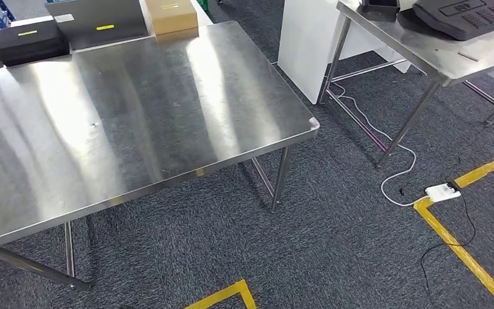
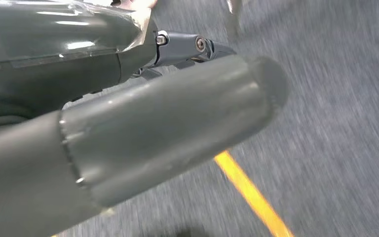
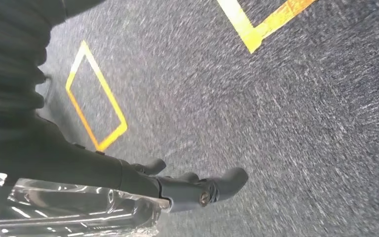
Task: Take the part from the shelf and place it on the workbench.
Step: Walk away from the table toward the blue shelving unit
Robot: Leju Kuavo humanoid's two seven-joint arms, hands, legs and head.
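Observation:
My left hand is wrapped in clear plastic [image 2: 54, 44], with a thick thumb and a darker finger that pokes out past it. On my right hand [image 3: 177, 190] is the same kind of crinkled plastic wrap, with the fingers stretched along it. Both wrist views look down on blurred carpet. In the head view the steel workbench [image 1: 135, 122] stands ahead and to the left, its near surface bare.
A black box [image 1: 31, 42], a grey box [image 1: 100, 22] and a tan box [image 1: 170, 16] line the workbench's far edge. A second steel table [image 1: 424, 45] with a dark keyed part [image 1: 469, 16] stands at right. A white power strip [image 1: 442, 192] with cables and yellow floor tape [image 1: 463, 251] lie on the carpet.

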